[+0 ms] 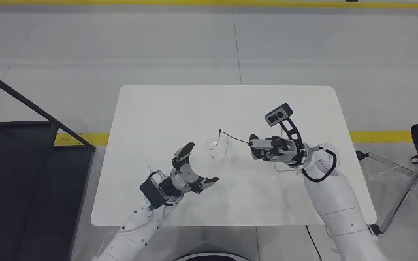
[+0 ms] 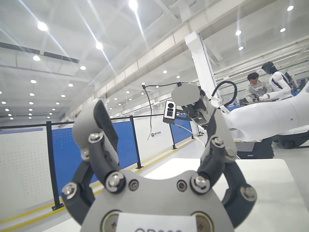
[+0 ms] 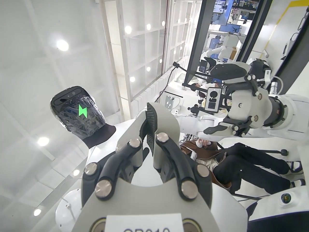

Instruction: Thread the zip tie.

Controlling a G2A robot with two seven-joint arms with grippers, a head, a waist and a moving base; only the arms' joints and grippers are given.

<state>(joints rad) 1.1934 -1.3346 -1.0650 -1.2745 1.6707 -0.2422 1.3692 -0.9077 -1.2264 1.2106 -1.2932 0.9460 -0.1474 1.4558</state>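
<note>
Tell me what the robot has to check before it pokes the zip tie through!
1. Is the right gripper shut on the zip tie? Ok.
2. Does the long end of the zip tie hang free in the air, touching nothing? Ok.
3. Is the left gripper open, so it could take that end? Ok.
4. Is there a gap between the two grippers, so they will not bump? Ok.
5. Which end has the little hole? Cannot tell, it is too small to see.
</note>
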